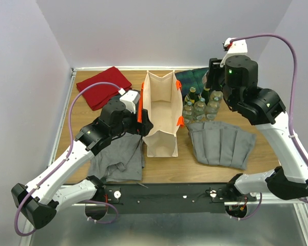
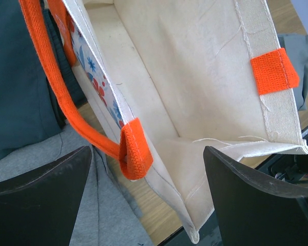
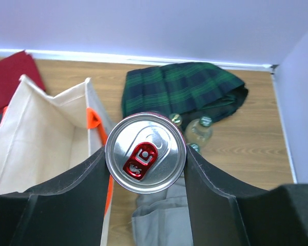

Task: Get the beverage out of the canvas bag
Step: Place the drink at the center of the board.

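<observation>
Right now the beverage [image 3: 145, 159], a silver can with a red pull tab, sits clamped between the two fingers of the right end effector [image 3: 145, 166], held at the upper right of the overhead view, to the right of the canvas bag [image 1: 161, 110]; the bag stands open at the middle of the surface [image 1: 190, 169]; the right wrist view shows the can, while the overhead view partly hides it behind the arm; the left wrist view shows the bag's pale lining and an orange handle [image 2: 66, 105]; the left end effector [image 2: 146, 197] stands wide apart at the bag's left rim, gripping nothing; bottles [image 1: 200, 106] cluster just right of the bag.
</observation>
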Controlling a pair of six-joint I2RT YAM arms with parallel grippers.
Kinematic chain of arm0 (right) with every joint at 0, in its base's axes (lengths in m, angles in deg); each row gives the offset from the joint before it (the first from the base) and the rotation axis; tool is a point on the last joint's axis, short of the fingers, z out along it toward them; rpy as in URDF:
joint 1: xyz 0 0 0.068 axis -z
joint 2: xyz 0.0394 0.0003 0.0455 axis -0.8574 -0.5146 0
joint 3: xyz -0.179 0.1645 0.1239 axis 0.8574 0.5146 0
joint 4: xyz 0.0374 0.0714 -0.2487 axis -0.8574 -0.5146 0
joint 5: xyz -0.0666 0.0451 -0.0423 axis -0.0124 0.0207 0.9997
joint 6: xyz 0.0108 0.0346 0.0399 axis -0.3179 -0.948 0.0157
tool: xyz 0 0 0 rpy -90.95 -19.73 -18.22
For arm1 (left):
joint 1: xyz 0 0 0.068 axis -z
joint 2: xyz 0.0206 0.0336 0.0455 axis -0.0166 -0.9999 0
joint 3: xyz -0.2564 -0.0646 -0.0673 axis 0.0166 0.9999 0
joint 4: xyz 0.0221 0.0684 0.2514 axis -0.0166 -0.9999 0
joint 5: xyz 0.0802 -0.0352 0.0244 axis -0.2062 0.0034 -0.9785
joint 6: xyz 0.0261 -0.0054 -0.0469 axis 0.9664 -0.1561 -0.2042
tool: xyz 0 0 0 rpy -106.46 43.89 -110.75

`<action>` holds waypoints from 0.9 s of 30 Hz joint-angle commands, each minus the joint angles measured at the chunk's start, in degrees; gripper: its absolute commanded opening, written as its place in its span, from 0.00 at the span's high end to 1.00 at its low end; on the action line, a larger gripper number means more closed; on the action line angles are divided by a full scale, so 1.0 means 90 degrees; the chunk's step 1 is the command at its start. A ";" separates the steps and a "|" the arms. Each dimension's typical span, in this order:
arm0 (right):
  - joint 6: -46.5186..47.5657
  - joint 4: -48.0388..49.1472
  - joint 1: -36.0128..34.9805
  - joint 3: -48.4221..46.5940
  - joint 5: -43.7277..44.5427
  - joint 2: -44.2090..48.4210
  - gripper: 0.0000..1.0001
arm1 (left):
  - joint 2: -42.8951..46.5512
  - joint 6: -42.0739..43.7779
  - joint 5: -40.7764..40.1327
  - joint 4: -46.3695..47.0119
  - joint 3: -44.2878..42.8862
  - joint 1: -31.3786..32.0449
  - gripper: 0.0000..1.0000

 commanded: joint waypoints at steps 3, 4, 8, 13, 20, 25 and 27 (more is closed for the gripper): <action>0.0142 0.0651 -0.0027 0.0224 0.1375 0.0325 0.99 | 0.0032 -0.0044 -0.0093 0.0113 -0.0006 -0.0010 0.01; 0.0142 0.0641 -0.0027 0.0253 0.1483 0.0315 0.99 | 0.0032 -0.0054 -0.0102 0.0113 -0.0015 -0.0010 0.01; 0.0046 0.0525 -0.0027 0.0409 0.1981 0.0325 0.99 | 0.0032 -0.0035 -0.0112 0.0084 -0.0006 -0.0010 0.01; -0.0277 0.0602 0.0391 0.0897 0.1672 0.0617 0.99 | 0.0002 -0.0025 -0.0103 0.0094 -0.0055 -0.0010 0.01; -0.0453 0.0593 0.1661 0.1307 0.0440 0.0608 0.99 | 0.0012 0.0005 -0.0064 0.0065 -0.0074 -0.0010 0.01; -0.0414 0.0797 0.2412 0.1591 -0.0320 0.0589 0.99 | -0.0007 -0.0005 -0.0054 0.0074 -0.0094 -0.0010 0.01; -0.0424 0.0827 0.2628 0.1649 -0.0536 0.0559 0.99 | -0.0007 -0.0005 -0.0054 0.0074 -0.0084 -0.0010 0.01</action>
